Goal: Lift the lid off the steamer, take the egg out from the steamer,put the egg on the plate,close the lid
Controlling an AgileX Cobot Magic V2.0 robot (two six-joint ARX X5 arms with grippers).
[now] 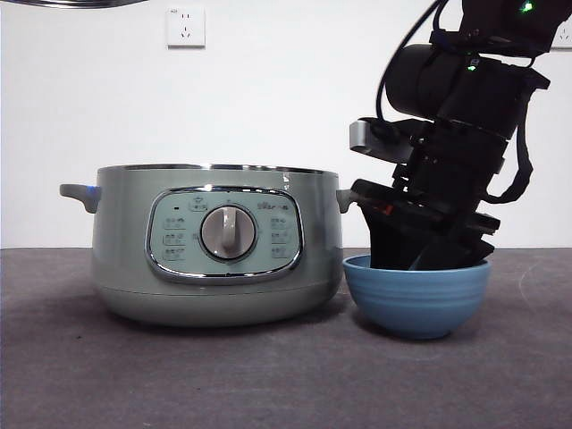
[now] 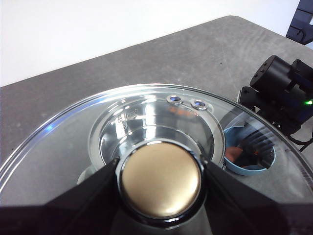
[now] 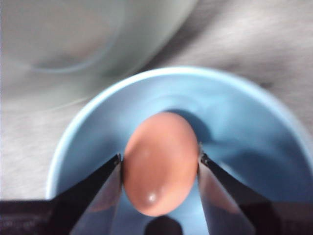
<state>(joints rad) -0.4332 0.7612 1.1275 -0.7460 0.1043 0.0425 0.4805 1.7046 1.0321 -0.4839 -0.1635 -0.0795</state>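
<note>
egg (image 3: 160,164) clamped between right gripper (image 3: 159,169) jaws, low inside the blue plate (image 1: 417,304) at the steamer's (image 1: 214,246) 3 o'clock | step: placing egg | left gripper (image 2: 159,178) grips lid (image 2: 73,147) knob aloft | next: release egg, retreat, then re-lid

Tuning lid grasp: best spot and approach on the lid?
Its round knob, from the side, slanting down. It stands proud at the centre of the lid, whose glass dome and thin rim give no purchase. The left hand pinches it so, one jaw each side.
</note>
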